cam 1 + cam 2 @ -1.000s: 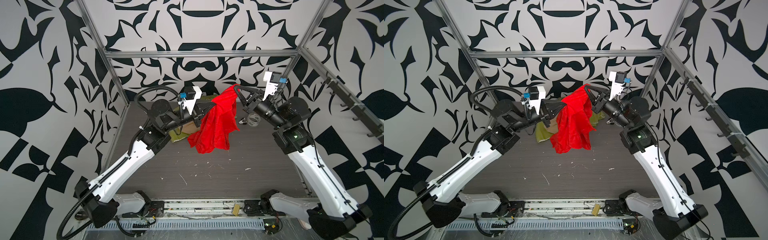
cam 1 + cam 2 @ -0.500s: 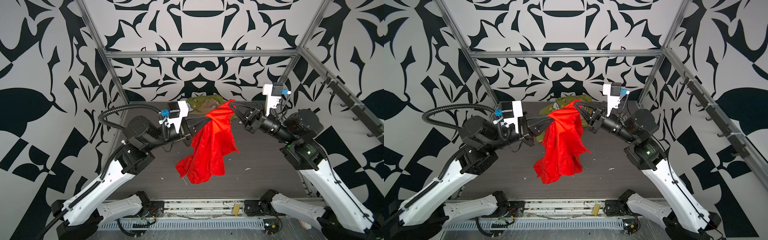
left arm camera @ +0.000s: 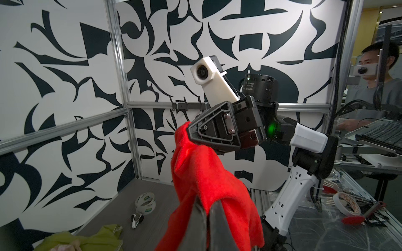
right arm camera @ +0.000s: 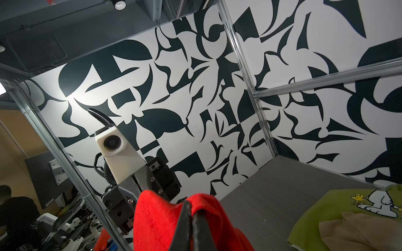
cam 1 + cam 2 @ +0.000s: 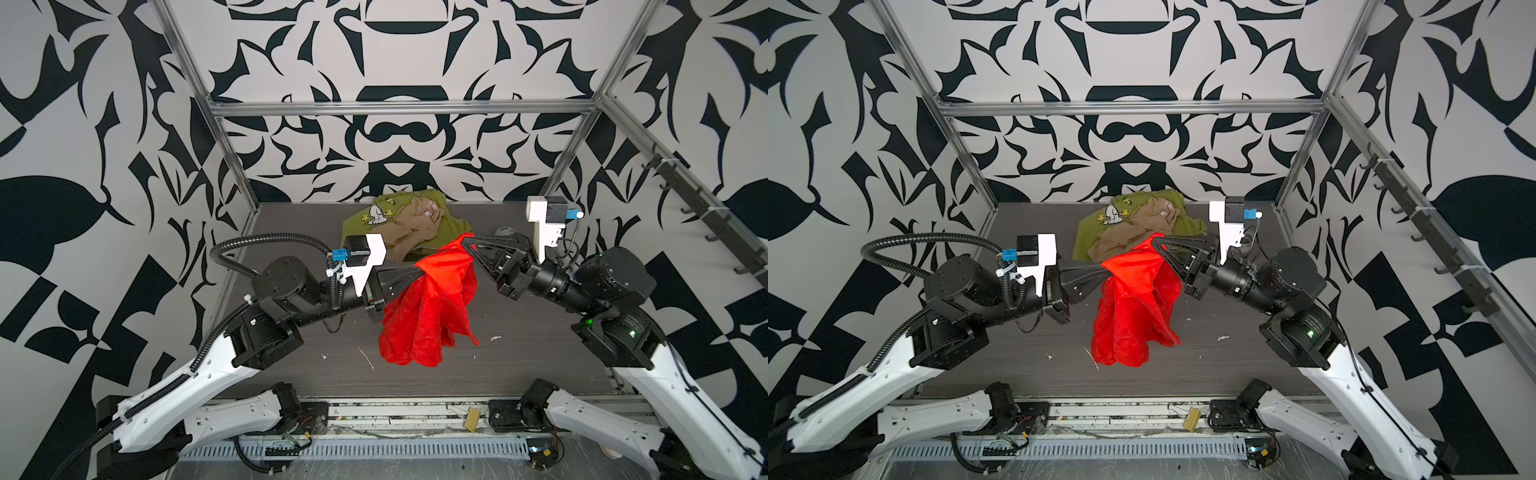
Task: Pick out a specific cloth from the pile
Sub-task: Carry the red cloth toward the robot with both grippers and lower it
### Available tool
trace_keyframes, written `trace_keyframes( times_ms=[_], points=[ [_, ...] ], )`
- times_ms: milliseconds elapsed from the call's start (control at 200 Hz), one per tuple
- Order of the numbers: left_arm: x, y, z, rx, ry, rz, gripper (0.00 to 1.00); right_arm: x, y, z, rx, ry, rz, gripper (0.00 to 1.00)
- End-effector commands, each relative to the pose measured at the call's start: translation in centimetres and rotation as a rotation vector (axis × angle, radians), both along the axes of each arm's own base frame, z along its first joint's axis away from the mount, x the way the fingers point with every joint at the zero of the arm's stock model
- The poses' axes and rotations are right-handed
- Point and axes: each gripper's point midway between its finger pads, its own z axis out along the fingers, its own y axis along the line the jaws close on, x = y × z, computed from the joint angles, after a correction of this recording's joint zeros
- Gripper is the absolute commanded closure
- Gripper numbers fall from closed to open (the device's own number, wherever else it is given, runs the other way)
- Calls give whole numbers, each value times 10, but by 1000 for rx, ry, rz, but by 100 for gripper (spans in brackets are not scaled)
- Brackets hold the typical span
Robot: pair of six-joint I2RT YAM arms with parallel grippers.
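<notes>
Hanging above the middle of the table [image 5: 540, 353], the cloth [image 5: 428, 316] droops from its pinched top edge. At 9 o'clock the left gripper [image 5: 417, 270] has its jaws clamped tight on the fabric, and the right gripper [image 5: 467, 245] does likewise at 3 o'clock. At 12 o'clock lies the pile [image 5: 399, 226], olive-green and tan.

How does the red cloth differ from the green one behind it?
The red cloth is plain; the green cloth carries a cartoon dog and yellow birds. The red cloth hangs pinched by the left gripper and right gripper; the green cloth lies on the table, untouched. A tan cloth lies on the green cloth, nothing on the red. Both are soft and crumpled.
</notes>
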Motion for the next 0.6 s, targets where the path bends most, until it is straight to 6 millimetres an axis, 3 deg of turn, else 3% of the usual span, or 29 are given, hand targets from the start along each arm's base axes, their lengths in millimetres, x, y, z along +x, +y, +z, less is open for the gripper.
trace_keyframes(
  times_ms=[0, 255, 595],
  points=[
    [1, 6, -1, -27, 29, 24, 100, -2, -2, -2, 20, 13, -5, 100],
    [14, 0, -45, 19, 117, 66, 100, 16, -1, -45, -44, 65, -81, 100],
    [41, -2, -128, 99, 245, 198, 100, 55, 16, -108, -122, 153, -160, 100]
  ],
)
